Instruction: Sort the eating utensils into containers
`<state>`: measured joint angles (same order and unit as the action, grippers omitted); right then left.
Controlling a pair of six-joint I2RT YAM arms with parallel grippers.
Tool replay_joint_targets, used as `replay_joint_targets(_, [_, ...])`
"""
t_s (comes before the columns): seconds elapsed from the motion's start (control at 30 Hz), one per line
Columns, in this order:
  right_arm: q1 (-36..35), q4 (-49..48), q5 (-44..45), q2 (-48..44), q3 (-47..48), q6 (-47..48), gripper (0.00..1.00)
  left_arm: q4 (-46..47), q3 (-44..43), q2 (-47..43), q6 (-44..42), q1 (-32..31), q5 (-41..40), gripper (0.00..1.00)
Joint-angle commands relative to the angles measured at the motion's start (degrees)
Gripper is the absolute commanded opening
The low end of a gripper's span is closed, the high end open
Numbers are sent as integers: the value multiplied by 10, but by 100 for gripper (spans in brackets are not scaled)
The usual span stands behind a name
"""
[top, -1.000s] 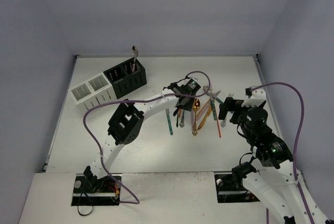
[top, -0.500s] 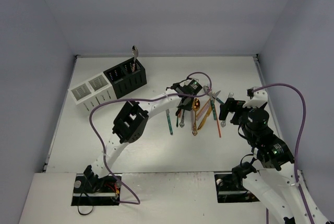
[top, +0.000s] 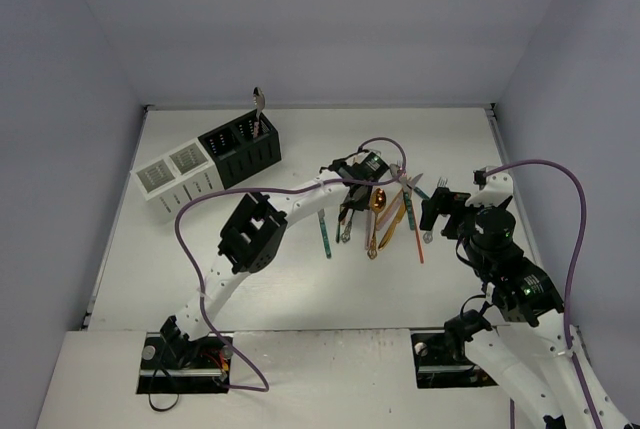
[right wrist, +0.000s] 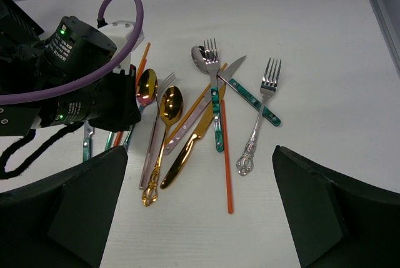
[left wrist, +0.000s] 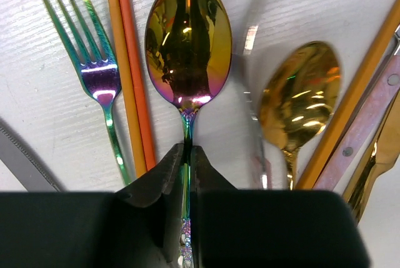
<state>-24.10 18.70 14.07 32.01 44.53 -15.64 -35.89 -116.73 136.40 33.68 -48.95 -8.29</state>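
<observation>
Left gripper (left wrist: 187,163) pinches the glossy rainbow spoon (left wrist: 187,37) by its slim neck, orange sticks (left wrist: 128,68) just beside, mid-table. Right gripper (right wrist: 200,177) gapes wide, right of the pile. Perforated black caddy (top: 240,149) and white caddy (top: 178,177) stand far left, side by side.

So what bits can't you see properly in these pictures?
- Left wrist view: the handle of the rainbow spoon is hidden by the left gripper clamped on it. The handle of the gold spoon disappears behind it too.
- Top view: the black caddy and white caddy are too small to see inside. The utensil standing in the black one is too tiny to name.
- Right wrist view: the left arm covers the left side of the pile.
</observation>
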Motion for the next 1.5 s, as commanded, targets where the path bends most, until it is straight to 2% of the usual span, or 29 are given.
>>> replay_joint_targets(0.0, [-3,-24,22,5,17,-3,100,-18,-11,-19,-1,11,-2,0])
replay_joint_targets(0.23, [-3,-24,36,7,23,4,100,-9,-20,-119,-61,15,-42,0])
replay_joint_targets(0.4, [-3,-24,44,14,25,9,100,55,7,-224,-103,58,-24,0])
replay_joint_targets(0.6, [-3,-25,47,27,39,10,100,238,110,-331,-147,144,20,0])
replay_joint_targets(0.73, [-3,-26,47,38,48,14,100,378,169,-384,-238,182,4,0])
replay_joint_targets(0.9, [-3,-28,52,39,50,17,100,458,176,-376,-302,227,10,0])
replay_joint_targets(1.1, [-3,-28,54,45,47,8,100,482,130,-316,-323,277,54,0])
replay_joint_targets(1.47, [-3,-28,57,44,43,8,100,525,114,-224,-354,345,96,0])
